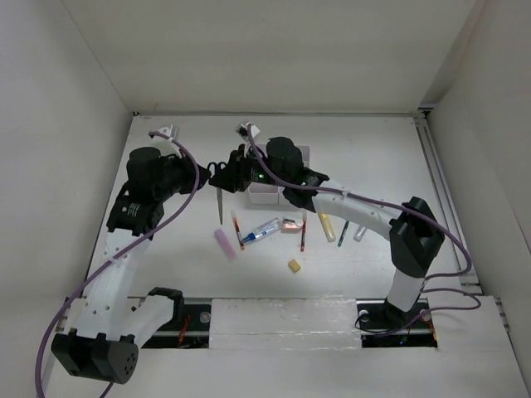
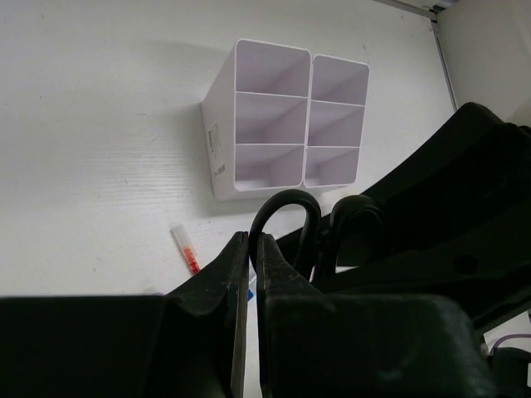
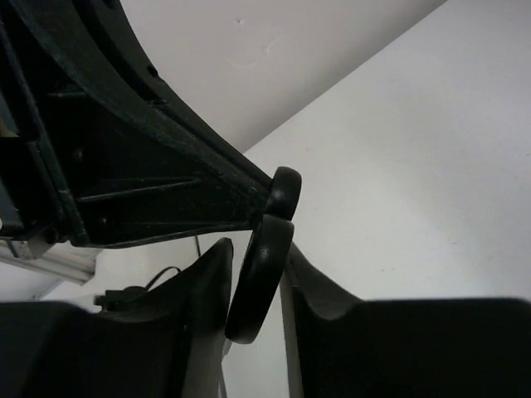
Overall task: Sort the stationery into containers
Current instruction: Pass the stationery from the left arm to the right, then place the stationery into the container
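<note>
Scissors (image 1: 220, 201) hang mid-air, blades down, just beside the organizer (image 2: 282, 124). Looks like a handoff to me: left gripper (image 2: 251, 242) is squeezed onto one handle loop, and right gripper (image 3: 257, 253) is closing on the other. Next I'd release one side, then tip them into a cell. The organizer's sticker (image 2: 217, 149) is too small to read.

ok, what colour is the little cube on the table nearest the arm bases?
Yellow. The eraser cube shows best in the top external view.

The right arm (image 1: 348, 206) hides most of what seems the organizer (image 1: 264, 196).
</note>
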`<state>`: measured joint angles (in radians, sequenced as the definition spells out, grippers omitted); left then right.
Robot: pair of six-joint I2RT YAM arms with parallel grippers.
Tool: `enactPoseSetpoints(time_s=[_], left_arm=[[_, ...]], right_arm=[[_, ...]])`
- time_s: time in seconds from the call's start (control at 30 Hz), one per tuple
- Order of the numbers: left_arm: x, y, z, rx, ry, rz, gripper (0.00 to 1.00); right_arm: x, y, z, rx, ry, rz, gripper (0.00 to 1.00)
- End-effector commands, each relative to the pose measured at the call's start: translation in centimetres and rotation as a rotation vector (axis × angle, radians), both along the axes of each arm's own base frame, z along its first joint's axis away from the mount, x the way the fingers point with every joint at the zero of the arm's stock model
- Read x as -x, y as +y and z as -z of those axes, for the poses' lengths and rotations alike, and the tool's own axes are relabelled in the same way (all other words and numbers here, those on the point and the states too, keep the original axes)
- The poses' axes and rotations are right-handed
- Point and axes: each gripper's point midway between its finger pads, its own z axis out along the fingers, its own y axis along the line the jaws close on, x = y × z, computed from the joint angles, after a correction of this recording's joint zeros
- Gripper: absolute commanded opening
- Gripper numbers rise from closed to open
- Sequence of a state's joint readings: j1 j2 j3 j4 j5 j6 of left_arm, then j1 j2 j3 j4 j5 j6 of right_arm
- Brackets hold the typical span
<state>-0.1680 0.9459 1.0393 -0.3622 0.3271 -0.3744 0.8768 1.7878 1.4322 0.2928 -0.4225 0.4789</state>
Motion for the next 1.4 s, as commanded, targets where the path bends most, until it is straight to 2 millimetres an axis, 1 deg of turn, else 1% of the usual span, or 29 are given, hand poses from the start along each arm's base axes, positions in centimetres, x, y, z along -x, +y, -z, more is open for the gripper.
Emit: enactPoseSetpoints(time_s=[0.0,0.07,0.1,0.13,0.17,0.2,0.23,0.27,0.3,0.37,0.4,0.43,0.5,0.53,0.57,0.6,0.63,0.67,0.73,0.77,0.83,0.87,0.9,1.1,1.13,1.2,1.27,1.33,1.37], left_arm=[[0.0,-0.2,-1.4,0.008,-0.069,0.022,0.0],[-0.1,-0.1,-1.4,0.005,-0.07,0.013,0.0],[-0.1,-0.1,-1.4,0.005,-0.07,0.013,0.0],[-0.1,-0.1,-1.4,0.005,-0.07,0.013,0.0],[-0.1,-0.1,-1.4,0.005,-0.07,0.013,0.0],[-0.1,0.1,-1.2,-0.001,-0.06,0.002,0.06],[-0.2,0.4,-1.1,-0.014,-0.065,-0.009,0.29],[-0.1,0.7,-1.2,-0.021,-0.066,-0.026,0.65],[-0.2,1.1,-0.9,-0.032,-0.058,-0.049,0.99],[-0.5,2.5,-0.8,-0.05,-0.051,-0.139,1.0],[-0.4,3.1,-0.8,-0.061,-0.053,-0.168,1.0],[-0.6,3.6,-0.8,-0.062,-0.05,-0.204,1.0],[-0.5,5.2,-1.3,-0.069,-0.064,-0.301,1.0],[-0.5,5.7,-1.0,-0.082,-0.056,-0.327,1.0],[-0.3,6.1,-1.4,-0.076,-0.068,-0.355,1.0],[-0.2,6.7,-1.2,-0.087,-0.069,-0.385,1.0],[0.0,6.7,-1.6,-0.083,-0.082,-0.386,1.0],[0.0,6.7,-1.1,-0.086,-0.073,-0.385,1.0],[0.4,6.6,-1.6,-0.073,-0.097,-0.375,1.0],[0.4,6.6,-1.6,-0.072,-0.097,-0.375,1.0],[0.6,6.5,-1.9,-0.074,-0.108,-0.364,1.0],[0.6,6.5,-1.9,-0.074,-0.109,-0.364,1.0],[0.6,6.5,-1.9,-0.074,-0.109,-0.364,1.0],[0.6,5.4,-1.5,-0.063,-0.107,-0.304,1.0],[0.6,5.1,-1.8,-0.054,-0.118,-0.289,1.0],[0.7,4.4,-1.6,-0.039,-0.115,-0.247,1.0],[0.7,4.0,-1.4,-0.032,-0.115,-0.228,1.0],[0.5,3.9,-1.1,-0.04,-0.107,-0.216,1.0],[0.6,3.7,-1.1,-0.037,-0.106,-0.207,1.0]], right_arm=[[-0.2,0.6,-1.7,-0.03,-0.017,0.02,0.33],[0.0,0.8,-1.4,-0.02,-0.01,0.023,0.22],[0.1,0.8,-1.1,-0.01,-0.003,0.023,0.08],[0.1,0.8,-1.1,-0.01,-0.003,0.023,0.0],[0.1,0.8,-1.1,-0.01,-0.003,0.023,0.0],[0.1,0.8,-1.1,-0.01,-0.003,0.023,0.0],[0.0,0.8,-1.1,-0.002,-0.03,0.022,0.0],[-0.4,0.2,-1.6,-0.006,-0.053,0.024,0.0],[-0.9,-0.3,-1.0,0.009,-0.064,0.021,0.0],[-1.6,-1.7,-2.2,-0.012,-0.168,0.015,0.0],[-2.5,-3.0,-2.6,-0.025,-0.206,-0.001,0.0],[-2.7,-4.0,-1.9,-0.019,-0.239,-0.024,0.0],[-3.1,-5.8,-2.4,-0.031,-0.382,-0.1,0.0],[-5.1,-8.1,-2.1,-0.017,-0.406,-0.06,0.0],[-6.1,-9.2,-1.9,-0.014,-0.424,-0.047,0.0],[-7.0,-10.2,-2.6,-0.03,-0.457,-0.034,0.0],[-8.3,-12.3,-2.3,-0.025,-0.464,-0.033,0.0],[-8.6,-13.2,-2.5,-0.028,-0.477,-0.042,0.0],[-9.1,-14.6,-2.9,-0.034,-0.501,-0.078,0.0],[-10.1,-16.0,-3.4,-0.029,-0.523,-0.061,0.0],[-11.2,-17.3,-3.9,-0.025,-0.534,-0.052,0.0],[-11.8,-18.5,-3.9,-0.018,-0.535,-0.037,0.0],[-12.5,-19.0,-4.6,-0.017,-0.561,-0.03,0.0],[-15.4,-22.6,-4.0,0.005,-0.571,-0.06,0.0],[-15.7,-23.0,-4.4,0.004,-0.585,-0.065,0.0],[-16.1,-23.1,-3.8,0.004,-0.578,-0.091,0.0],[-17.2,-23.9,-3.7,0.009,-0.583,-0.083,0.0],[-17.4,-23.8,-3.4,0.008,-0.575,-0.102,0.0],[-17.7,-23.7,-3.8,0.007,-0.588,-0.101,0.0]])
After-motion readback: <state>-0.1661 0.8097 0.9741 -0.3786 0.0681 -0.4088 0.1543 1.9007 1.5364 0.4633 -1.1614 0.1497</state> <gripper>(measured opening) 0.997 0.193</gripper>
